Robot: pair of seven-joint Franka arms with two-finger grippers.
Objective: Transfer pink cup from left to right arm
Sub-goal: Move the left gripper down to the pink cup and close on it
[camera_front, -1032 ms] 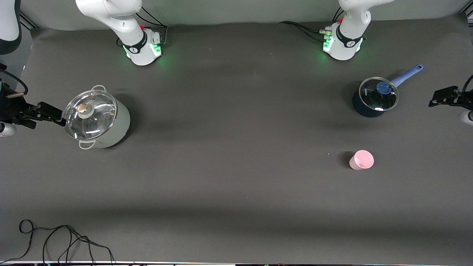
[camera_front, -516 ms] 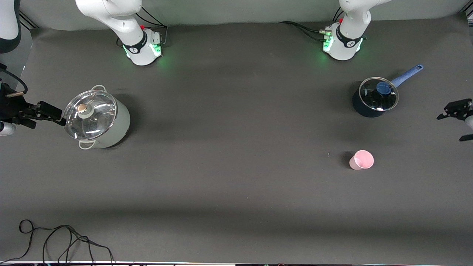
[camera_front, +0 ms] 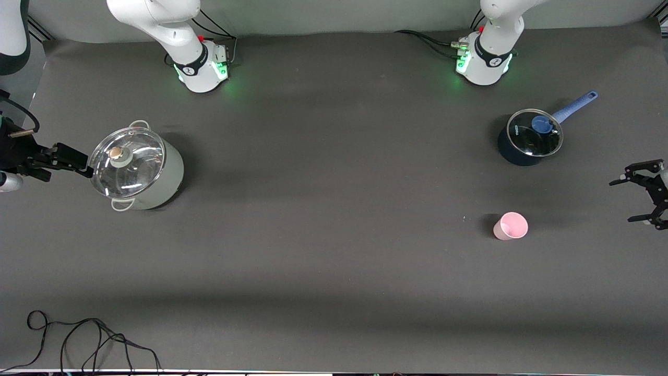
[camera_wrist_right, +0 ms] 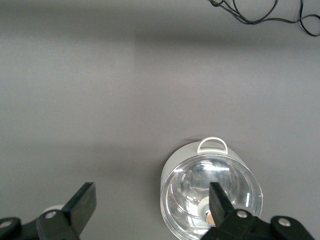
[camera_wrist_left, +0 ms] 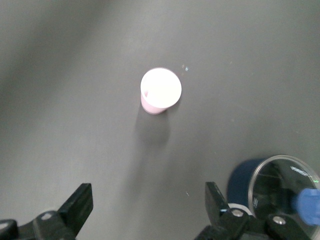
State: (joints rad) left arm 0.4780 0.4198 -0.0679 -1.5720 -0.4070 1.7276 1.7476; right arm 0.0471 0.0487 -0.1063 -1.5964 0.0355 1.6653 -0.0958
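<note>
Found the right end effector [camera_front: 73, 163] over the right arm's end of the surface [camera_front: 334, 209], fingers spread wide apart in the right wrist view [camera_wrist_right: 152, 205], gripping nothing. Noted that arm waiting. Saw the pot [camera_front: 134, 169], pale and glass-lidded, just beside that end effector, with one fingertip over the lid's rim [camera_wrist_right: 210, 192]. Spotted a loose black cable [camera_front: 88, 339] well apart from it, at the edge nearest the front camera.

Found the cup [camera_front: 510, 226] upright on the surface, mouth up, untouched, toward the left arm's end. Placed it well apart from the left end effector [camera_front: 634, 198], toward the middle of the surface from it, and ahead of the open fingers in the left wrist view [camera_wrist_left: 160, 91]. Saw the dark saucepan [camera_front: 529, 140], blue-handled and glass-lidded, farther from the front camera than the cup, near one finger [camera_wrist_left: 220, 205] of the left end effector.

Found the left end effector over the left arm's end of the surface, claw fingers splayed apart, gripping nothing [camera_wrist_left: 147, 205].
</note>
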